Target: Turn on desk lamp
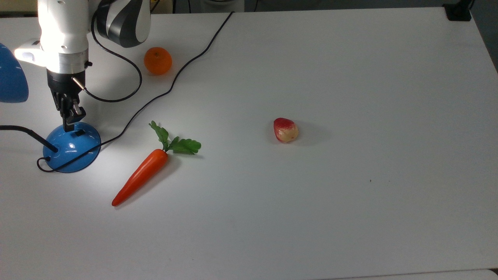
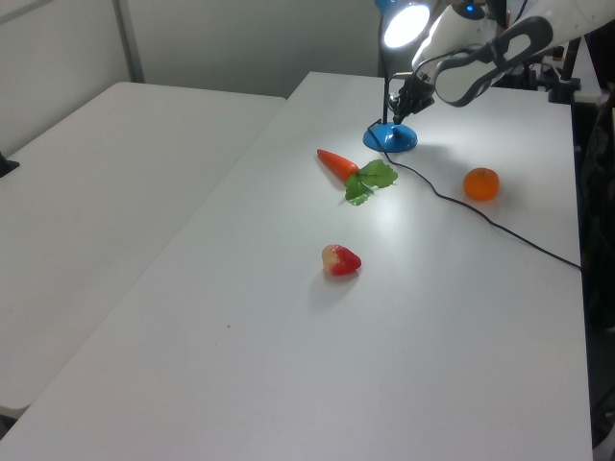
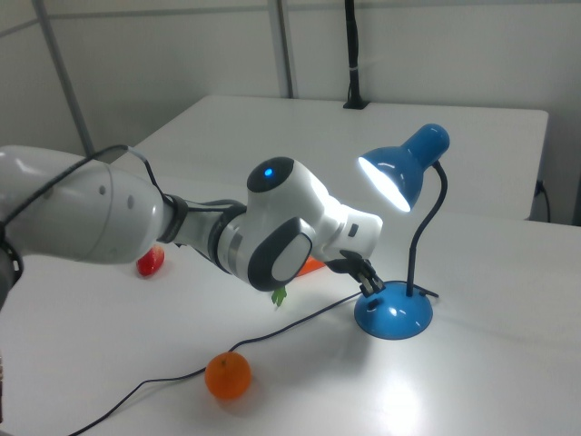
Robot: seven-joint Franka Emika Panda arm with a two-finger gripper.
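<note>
Top view: pincer (image 1: 69,123) closed, empty, tips at the far rim of the desk lamp (image 1: 72,147) base, top view's left on the worktop (image 1: 330,77).
Left view: shade lit.
Right view: bulb glowing; orange (image 3: 227,376) near the cord.

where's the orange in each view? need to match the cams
Top view: orange near the upper left, beside the black cord.
Left view: at the right, right of the cord.
Right view: bottom centre, on the cord's near side.
Shared landmark: the blue lamp base.
</note>
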